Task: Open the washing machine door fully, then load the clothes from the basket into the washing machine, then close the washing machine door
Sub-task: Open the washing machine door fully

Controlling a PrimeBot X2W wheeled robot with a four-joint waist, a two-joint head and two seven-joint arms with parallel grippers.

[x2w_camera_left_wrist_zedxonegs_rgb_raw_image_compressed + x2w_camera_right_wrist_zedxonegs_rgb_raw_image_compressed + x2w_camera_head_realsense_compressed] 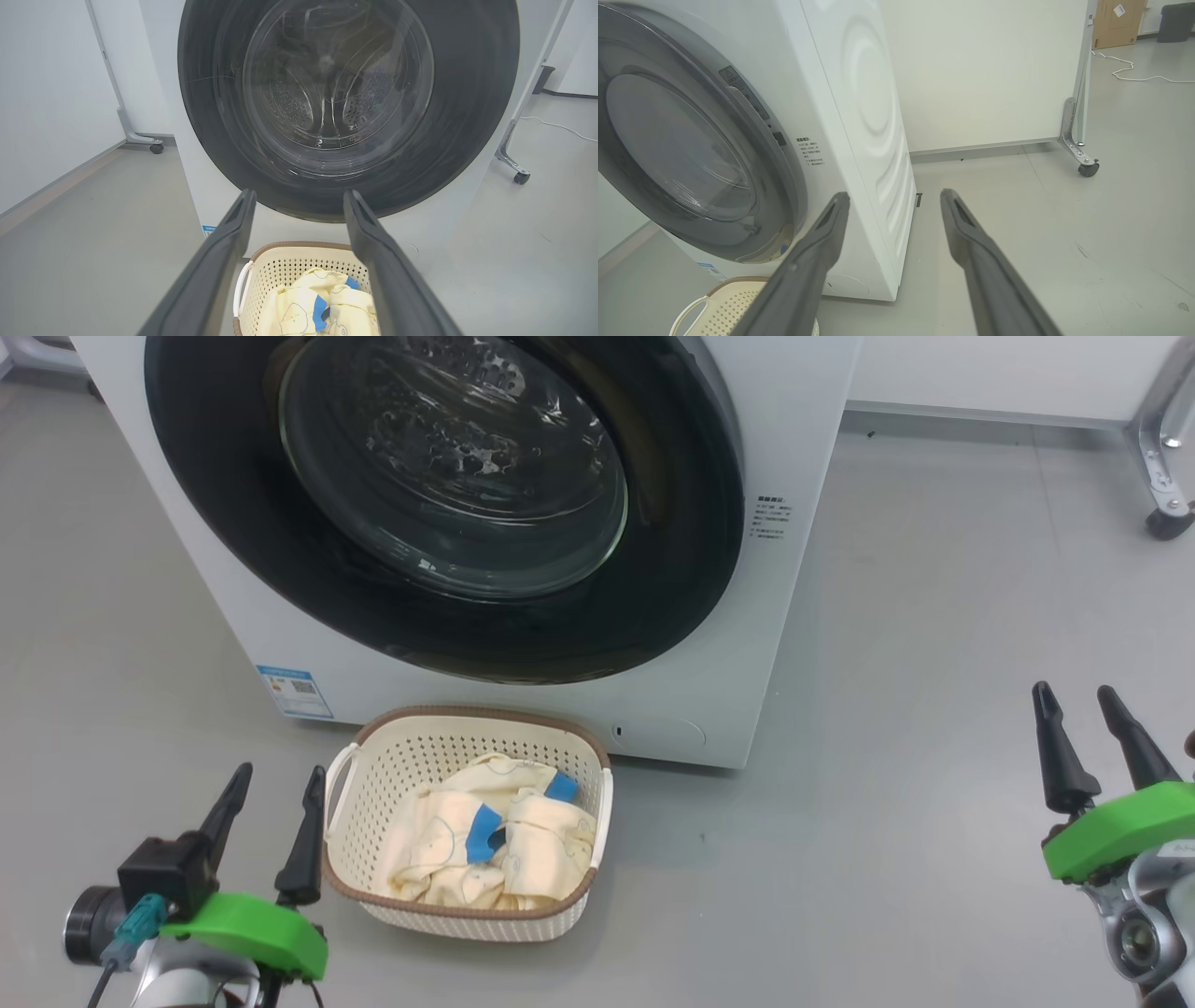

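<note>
Head view: we find the door (233, 523) unopened, upper centre of frame, with the basket (467, 714) of clothes (523, 845) just below. Left gripper (281, 769) and right gripper (1074, 689) sit in the lower corners, spread and empty. We advise hooking the rim's right edge and swinging it wide.

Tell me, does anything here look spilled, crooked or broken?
Nothing is spilled or broken. The basket stands upright with the clothes inside. Only the door seems slightly ajar at its right edge.

Grey floor (934, 616), white partition (980, 70) on a castor foot (1088, 169), loose white cable (1157, 80), cardboard box (1118, 23) beyond
</note>
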